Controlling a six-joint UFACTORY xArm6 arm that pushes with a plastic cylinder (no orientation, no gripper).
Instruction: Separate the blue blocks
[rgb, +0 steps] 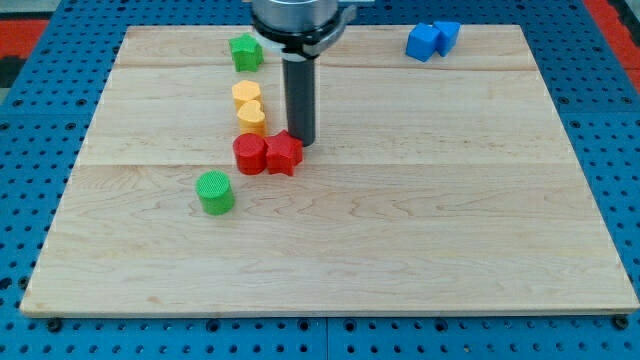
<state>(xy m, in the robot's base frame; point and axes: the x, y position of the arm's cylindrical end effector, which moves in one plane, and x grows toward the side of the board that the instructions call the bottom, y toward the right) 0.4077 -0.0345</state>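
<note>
Two blue blocks touch each other at the view's top right: a larger one (423, 42) and a smaller one (447, 34) just right of it and behind. My tip (303, 141) rests on the board near the centre, far left and below the blue blocks. It stands just above and right of the red star-shaped block (284, 153), touching or nearly touching it.
A red cylinder (249, 154) touches the red star's left side. Two yellow blocks (246, 95) (251, 118) sit one behind the other left of the rod. A green block (245, 52) sits at the top, a green cylinder (214, 192) lower left. The wooden board (400, 230) lies on blue pegboard.
</note>
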